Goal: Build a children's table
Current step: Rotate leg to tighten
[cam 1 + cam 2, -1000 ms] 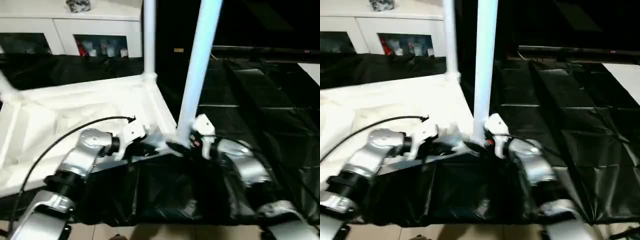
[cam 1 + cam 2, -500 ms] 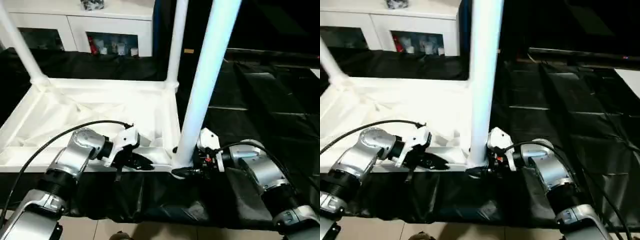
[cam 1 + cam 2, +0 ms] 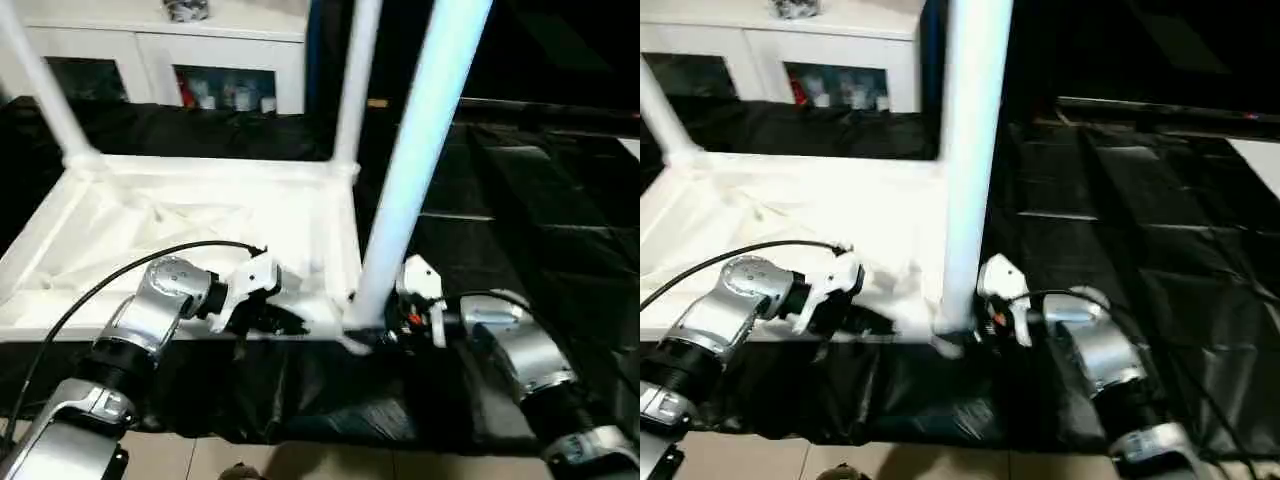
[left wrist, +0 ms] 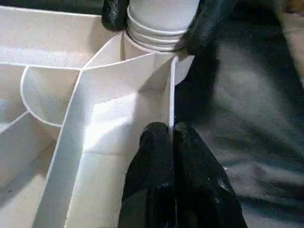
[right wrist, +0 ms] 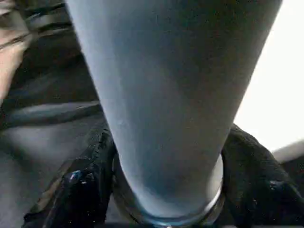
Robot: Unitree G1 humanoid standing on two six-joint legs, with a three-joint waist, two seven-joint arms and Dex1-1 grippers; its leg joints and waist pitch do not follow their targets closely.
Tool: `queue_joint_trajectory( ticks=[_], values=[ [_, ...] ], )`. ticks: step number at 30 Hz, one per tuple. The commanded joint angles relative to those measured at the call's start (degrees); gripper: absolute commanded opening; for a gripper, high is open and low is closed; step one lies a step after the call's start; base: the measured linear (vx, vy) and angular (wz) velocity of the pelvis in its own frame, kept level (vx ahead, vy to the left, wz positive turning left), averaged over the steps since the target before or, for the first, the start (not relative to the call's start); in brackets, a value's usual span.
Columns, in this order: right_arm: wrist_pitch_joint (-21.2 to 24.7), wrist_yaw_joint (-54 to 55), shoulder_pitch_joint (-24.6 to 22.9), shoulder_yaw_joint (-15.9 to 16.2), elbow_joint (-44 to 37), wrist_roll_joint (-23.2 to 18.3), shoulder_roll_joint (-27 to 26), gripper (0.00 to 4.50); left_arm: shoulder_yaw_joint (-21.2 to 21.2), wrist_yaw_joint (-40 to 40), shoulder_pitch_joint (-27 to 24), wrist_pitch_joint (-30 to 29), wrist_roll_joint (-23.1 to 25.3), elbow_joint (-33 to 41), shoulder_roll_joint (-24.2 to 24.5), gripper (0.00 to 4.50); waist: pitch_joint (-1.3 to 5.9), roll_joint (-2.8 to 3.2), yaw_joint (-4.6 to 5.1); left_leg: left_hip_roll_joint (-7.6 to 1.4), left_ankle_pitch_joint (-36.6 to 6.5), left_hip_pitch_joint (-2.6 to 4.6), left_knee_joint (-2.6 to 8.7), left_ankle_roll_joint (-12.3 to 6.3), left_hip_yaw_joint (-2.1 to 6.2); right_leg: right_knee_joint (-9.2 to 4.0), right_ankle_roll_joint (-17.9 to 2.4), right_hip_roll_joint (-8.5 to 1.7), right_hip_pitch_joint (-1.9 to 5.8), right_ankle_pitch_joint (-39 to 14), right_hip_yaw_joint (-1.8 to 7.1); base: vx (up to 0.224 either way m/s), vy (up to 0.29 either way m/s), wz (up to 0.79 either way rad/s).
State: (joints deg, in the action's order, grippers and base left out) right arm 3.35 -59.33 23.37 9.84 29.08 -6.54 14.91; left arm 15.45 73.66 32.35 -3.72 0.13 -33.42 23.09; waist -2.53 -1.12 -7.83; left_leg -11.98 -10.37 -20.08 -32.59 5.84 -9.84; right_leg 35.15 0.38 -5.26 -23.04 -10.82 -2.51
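One upturned table top (image 3: 190,215) lies at centre left on the black-draped desk (image 3: 520,190). Three legs (image 3: 415,165) stand in it, tops cut off. Left gripper (image 4: 172,135) fingers pinch its rim; right gripper (image 5: 166,190) fingers clasp the near leg's base.

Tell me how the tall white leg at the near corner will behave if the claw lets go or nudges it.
The near leg is a long smooth tapered tube, so it is probably light but slippery to hold. Standing tall in the corner socket of the upturned tabletop, it may lean or tip if not fully seated. The right claw straddles its base, which should steady it.
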Motion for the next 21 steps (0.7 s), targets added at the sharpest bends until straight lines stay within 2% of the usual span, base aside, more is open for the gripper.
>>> queue_joint_trajectory(
  ticks=[1,3,4,5,6,8,9,11,12,13,14,15,17,18,19,21],
  values=[
    [-0.3,7.8,1.0,2.1,3.5,2.5,-4.1,2.71,0.3,-7.2,2.8,-0.2,0.9,-0.3,-4.5,0.0,2.94,0.24,0.47,-0.77,-16.5,0.25,4.28,0.59,-0.09,-4.65,-11.1,-2.54,2.48,-16.4,1.7,0.0,0.0,0.0],
    [-1.3,11.1,1.4,1.8,4.8,3.5,-5.2,2.7,0.1,-9.3,3.2,-0.7,1.1,-0.8,-5.7,0.0,2.95,0.23,0.9,-0.81,-17.4,0.47,4.38,1.47,0.02,-4.97,-9.8,-2.58,2.17,-19.1,1.78,0.0,0.0,0.0],
    [-0.6,17.4,2.7,1.2,7.8,4.8,-7.8,2.7,0.4,-13.8,4.0,-1.7,2.2,-1.7,-8.3,0.0,3.0,-0.05,1.01,-0.79,-16.9,0.34,4.35,1.4,0.01,-4.88,-9.8,-2.55,2.28,-18.6,1.78,0.0,0.0,0.0],
    [-0.3,20.3,3.2,0.9,9.0,5.3,-9.0,2.69,0.5,-15.5,4.3,-2.1,2.5,-2.0,-9.4,0.0,2.92,0.13,1.32,-0.76,-16.4,0.12,4.47,1.54,0.04,-4.84,-9.9,-2.5,2.21,-17.8,1.84,0.0,0.0,0.0],
    [0.6,23.0,4.0,0.5,10.3,5.4,-10.5,2.67,0.7,-17.7,4.9,-2.5,3.0,-2.5,-10.9,0.0,2.97,0.08,1.6,-0.65,-17.0,0.2,4.42,1.48,0.1,-4.92,-9.5,-2.43,2.27,-18.8,1.72,0.0,0.0,0.0],
    [1.4,25.5,4.7,0.0,11.6,5.4,-12.2,2.67,0.6,-20.2,5.4,-2.9,3.5,-3.0,-12.5,0.0,2.94,0.18,1.72,-0.65,-17.0,0.2,4.42,1.37,0.06,-5.05,-9.4,-2.43,2.16,-18.9,1.82,0.0,0.0,0.0],
    [1.5,28.0,5.1,-0.3,12.3,5.8,-13.1,2.67,0.5,-21.4,5.6,-3.3,3.7,-3.2,-13.2,0.0,3.11,0.11,1.7,-0.69,-16.3,0.23,4.34,0.94,0.04,-4.92,-9.6,-2.4,2.25,-16.9,1.86,0.0,0.0,0.0],
    [1.6,36.0,7.3,-1.8,15.9,6.8,-16.3,2.67,0.8,-24.4,6.2,-3.3,4.9,-3.7,-15.6,0.0,3.0,0.26,1.89,-0.62,-15.6,-0.02,4.46,1.16,0.02,-4.84,-9.8,-2.37,2.16,-16.1,1.86,0.0,0.0,0.0],
    [1.6,36.0,7.3,-1.8,15.9,6.8,-16.3,2.67,0.8,-24.4,6.2,-3.3,4.9,-3.7,-15.6,0.0,3.13,0.19,1.83,-0.53,-15.7,0.1,4.43,1.27,0.09,-4.93,-9.3,-2.4,2.34,-17.0,1.72,0.0,0.0,0.0],
    [0.4,36.3,8.0,-2.1,17.2,6.8,-17.1,2.67,0.9,-24.9,6.3,-2.9,5.2,-3.8,-16.2,0.0,3.29,0.29,1.85,-0.63,-15.4,0.22,4.24,0.96,-0.02,-4.82,-9.7,-2.44,2.21,-15.1,1.85,0.0,0.0,0.0],
    [-0.9,34.2,8.2,-2.5,17.8,5.6,-17.7,3.22,1.0,-24.8,6.3,-2.6,5.4,-3.7,-16.4,0.0,3.29,0.29,1.85,-0.63,-15.4,0.22,4.24,0.96,-0.02,-4.82,-9.7,-2.44,2.21,-15.1,1.85,0.0,0.0,0.0],
    [-1.2,33.6,8.2,-2.6,17.7,5.4,-17.7,3.36,1.0,-24.6,6.3,-2.5,5.3,-3.6,-16.4,0.0,3.19,0.26,1.9,-0.54,-15.2,-0.1,4.27,0.24,-0.05,-4.73,-10.0,-2.26,2.41,-13.5,1.78,0.0,0.0,0.0],
    [-0.2,29.5,7.7,-3.8,16.3,3.1,-17.3,3.41,1.2,-22.2,5.5,-1.5,4.8,-2.5,-15.3,0.0,3.25,0.3,1.84,-0.56,-14.8,-0.05,4.19,-0.45,-0.12,-4.66,-10.3,-2.24,2.43,-12.3,1.82,0.0,0.0,0.0],
    [0.2,26.4,7.1,-3.6,14.9,2.3,-16.0,3.41,1.3,-19.7,4.5,-0.1,4.1,-1.3,-14.1,0.0,3.21,0.34,1.8,-0.59,-14.8,-0.12,4.23,-0.81,-0.1,-4.65,-10.5,-2.26,2.51,-11.9,1.82,0.0,0.0,0.0],
    [0.1,24.9,6.8,-3.1,14.1,2.3,-15.2,3.72,1.3,-18.4,4.0,0.2,3.6,-0.5,-13.5,0.0,3.34,0.29,1.77,-0.62,-14.4,-0.15,4.17,-1.11,-0.07,-4.48,-10.7,-2.25,2.69,-11.1,1.78,0.0,0.0,0.0],
    [0.0,22.2,6.2,-2.2,13.1,2.7,-13.8,3.82,1.4,-16.6,3.3,0.3,3.3,0.4,-12.5,0.0,3.3,0.29,1.82,-0.64,-13.9,-0.21,4.16,-1.33,-0.11,-4.38,-11.1,-2.23,2.68,-10.0,1.76,0.0,0.0,0.0]
  ],
)
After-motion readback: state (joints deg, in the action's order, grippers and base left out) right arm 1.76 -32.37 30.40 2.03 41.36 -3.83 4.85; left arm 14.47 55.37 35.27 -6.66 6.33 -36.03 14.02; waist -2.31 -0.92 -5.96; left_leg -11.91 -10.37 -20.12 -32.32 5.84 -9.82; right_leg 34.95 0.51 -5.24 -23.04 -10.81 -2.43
